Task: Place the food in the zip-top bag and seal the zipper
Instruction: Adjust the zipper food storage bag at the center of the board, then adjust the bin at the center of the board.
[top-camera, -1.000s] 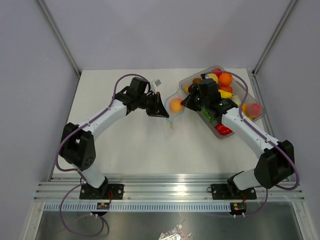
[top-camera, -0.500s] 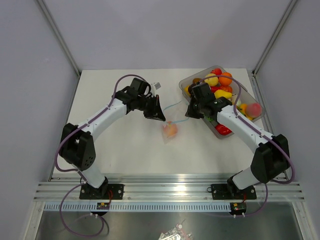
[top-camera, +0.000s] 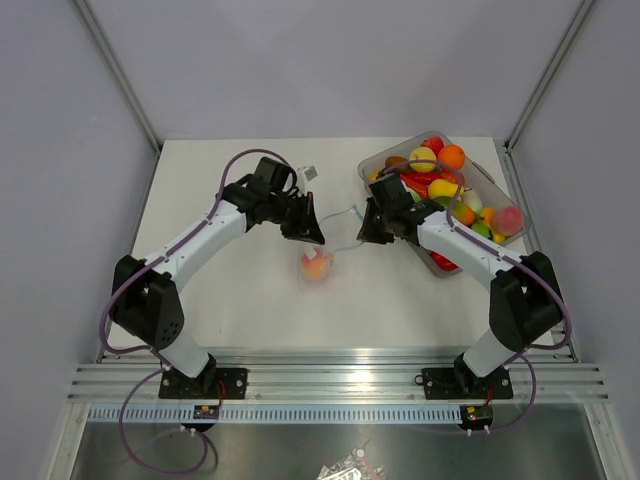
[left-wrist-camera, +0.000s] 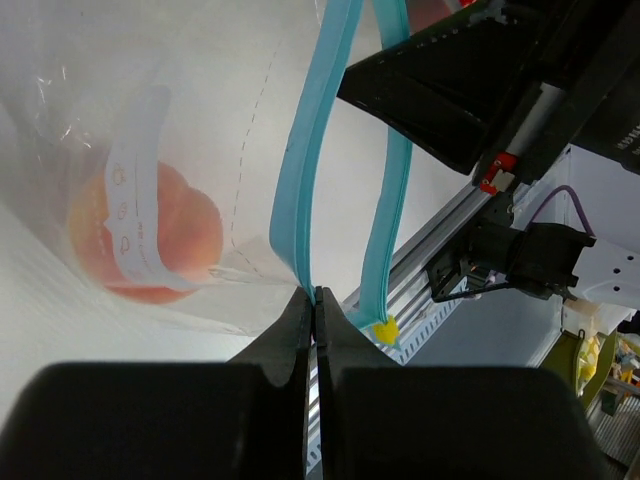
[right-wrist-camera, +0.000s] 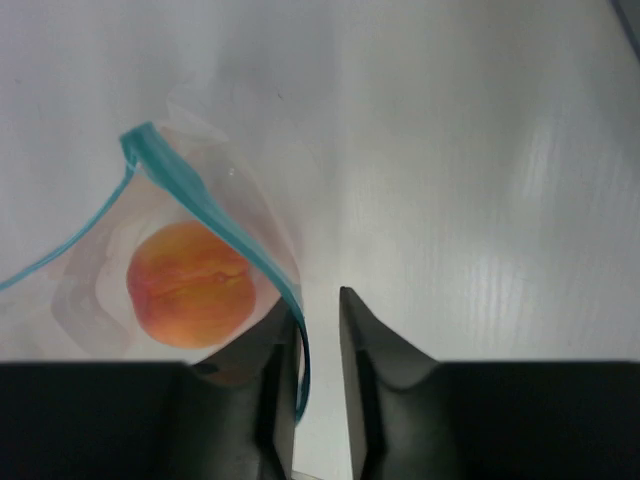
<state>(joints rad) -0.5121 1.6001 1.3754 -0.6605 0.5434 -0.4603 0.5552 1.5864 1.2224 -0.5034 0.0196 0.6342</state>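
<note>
Clear zip-top bag (left-wrist-camera: 230, 110), 1 peach (right-wrist-camera: 190, 285) inside; left jaws pinch zipper (left-wrist-camera: 303, 170), right jaws slightly parted.

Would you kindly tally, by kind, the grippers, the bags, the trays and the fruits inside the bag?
Grippers: 2, the left gripper and the right gripper
Bags: 1, the zip-top bag
Trays: 1, the clear tray
Fruits inside the bag: 1, the peach
Total: 5
</note>
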